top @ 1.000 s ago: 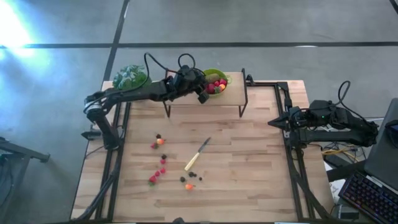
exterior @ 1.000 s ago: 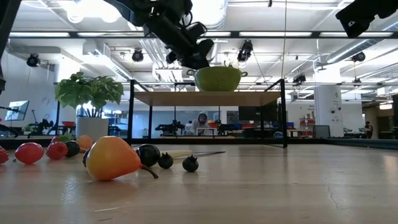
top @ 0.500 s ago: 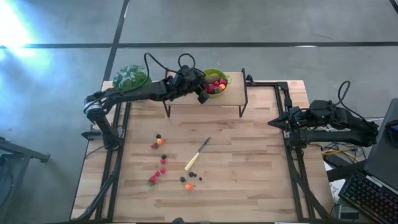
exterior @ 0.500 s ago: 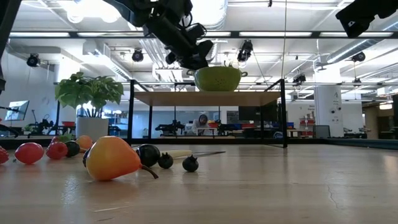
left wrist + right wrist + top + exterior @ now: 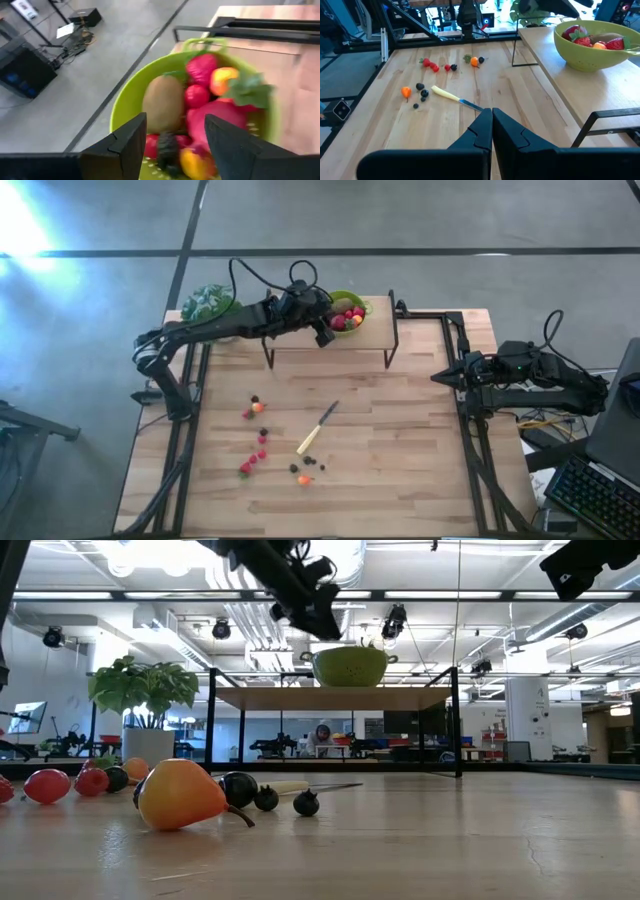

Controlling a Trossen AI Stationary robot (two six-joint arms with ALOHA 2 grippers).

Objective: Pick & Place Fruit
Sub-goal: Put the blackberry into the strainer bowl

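Note:
A green bowl stands on the raised wooden shelf at the table's far side. It holds a brown kiwi, red strawberries, an orange piece and a dark berry. My left gripper hovers open just above the bowl's left rim, with nothing between its fingers. Loose red fruit, dark berries and an orange piece lie on the table's near left. My right gripper waits shut at the table's right edge.
A pale-handled knife lies in the middle of the table beside the loose fruit. A leafy potted plant stands at the far left corner by the shelf. The shelf's black legs stand on the table. Bare wood spreads across the table's right half.
My left gripper has risen a little above the bowl's rim, staying over the bowl's left side. The bowl and the loose fruit on the table have kept their places.

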